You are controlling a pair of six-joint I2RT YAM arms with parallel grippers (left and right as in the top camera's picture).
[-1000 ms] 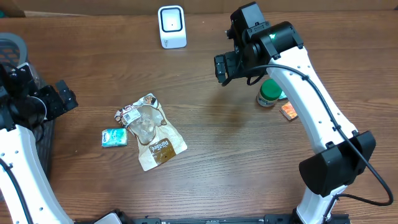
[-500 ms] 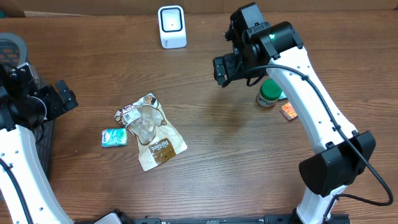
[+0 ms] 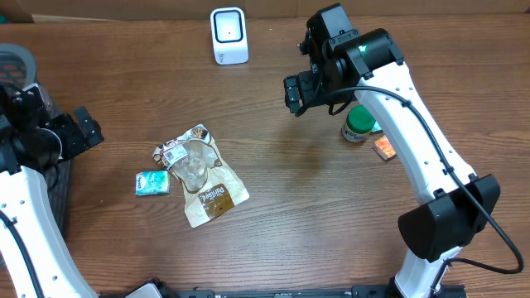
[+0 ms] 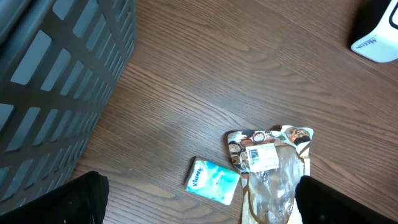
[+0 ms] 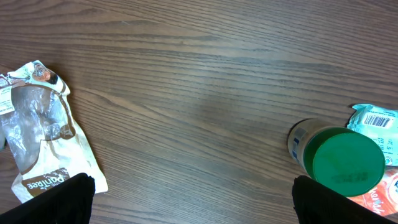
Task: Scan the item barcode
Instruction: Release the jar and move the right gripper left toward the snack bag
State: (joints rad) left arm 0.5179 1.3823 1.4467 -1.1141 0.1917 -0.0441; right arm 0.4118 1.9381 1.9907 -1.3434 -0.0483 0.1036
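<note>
Jaws wide on both arms.
The left gripper (image 3: 83, 130) and right gripper (image 3: 296, 93) hover spread apart; snack pouch (image 3: 199, 174) lies flat, scanner (image 3: 228, 36) at the far edge of the worktop (image 3: 315, 215).

The left arm (image 3: 23, 203) runs up the left edge of the scene, bent toward the middle. Its left tool (image 3: 85, 130) points right, jaws spread wide, holding nothing. The right arm (image 3: 418, 132) reaches from the near right corner toward the far middle. Its right tool (image 3: 296, 91) hangs in the air, jaws wide apart and empty.
</note>
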